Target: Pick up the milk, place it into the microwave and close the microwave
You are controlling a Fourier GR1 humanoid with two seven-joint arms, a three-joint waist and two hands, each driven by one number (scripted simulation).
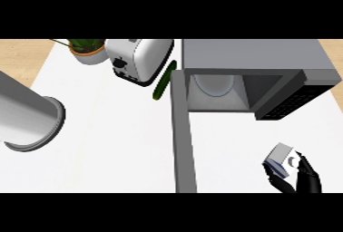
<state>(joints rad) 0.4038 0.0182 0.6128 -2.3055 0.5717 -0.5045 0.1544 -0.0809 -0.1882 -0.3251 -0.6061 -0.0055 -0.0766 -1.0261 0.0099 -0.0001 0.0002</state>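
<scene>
The milk [282, 159], a small white and blue carton, is at the lower right, tilted, with my right hand [303, 177] curled round it from below and to the right. The grey microwave [254, 54] stands at the upper right with its cavity open toward me and a white round plate [214, 84] inside. Its door [183, 136] is swung fully open and runs down the middle of the view to the lower edge. The carton lies below and to the right of the cavity. My left hand does not show.
A white toaster [139, 60] stands left of the microwave, with a green cucumber [164, 80] leaning between them. A potted plant [87, 49] is at the upper left. A large grey cylinder [23, 115] lies at the left edge. The counter [114, 149] is white.
</scene>
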